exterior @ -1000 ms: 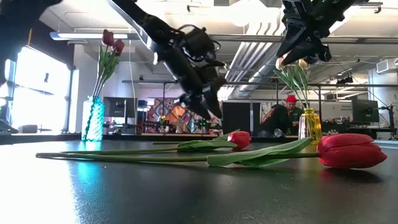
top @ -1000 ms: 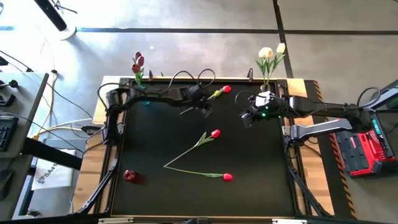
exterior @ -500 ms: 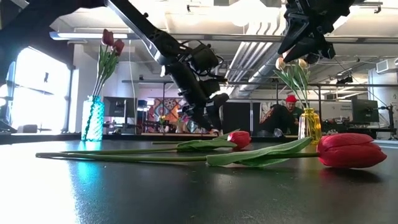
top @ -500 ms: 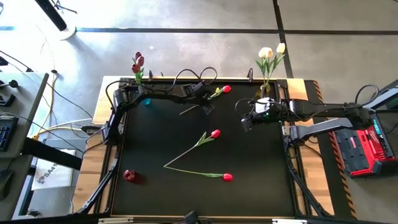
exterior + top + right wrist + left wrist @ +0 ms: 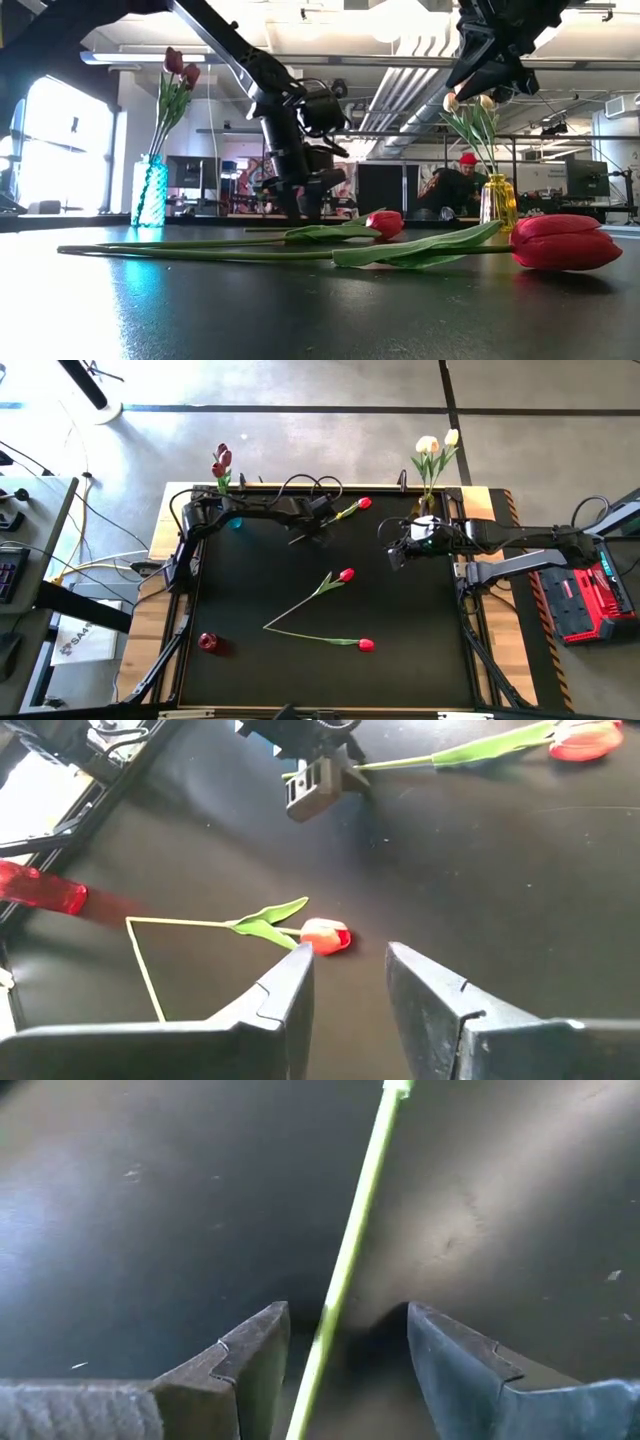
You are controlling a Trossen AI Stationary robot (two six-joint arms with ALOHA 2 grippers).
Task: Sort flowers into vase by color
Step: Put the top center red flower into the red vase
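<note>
A red flower [image 5: 363, 503] lies at the table's far side, its green stem [image 5: 350, 1250] running toward the left. My left gripper [image 5: 345, 1315] points down over that stem, open, one finger on each side of it; I see no touch. My right gripper [image 5: 393, 558] hangs open, high over the table's right half, holding nothing. Two more red flowers [image 5: 346, 574] [image 5: 365, 645] lie in the middle, their stem ends meeting [image 5: 266, 627]. A teal vase [image 5: 150, 190] with dark red flowers stands far left. A yellow vase [image 5: 497, 200] with cream flowers stands far right.
A red cylinder [image 5: 208, 643] stands near the table's left near corner. Cables loop over the far edge [image 5: 300, 485]. A person in a red cap [image 5: 462, 180] shows in the room beyond the table.
My left gripper has sunk toward the table and drifted a little toward the far left. It has tipped from a slant to point nearly straight down over the far flower's stem. The flowers lie where they were.
</note>
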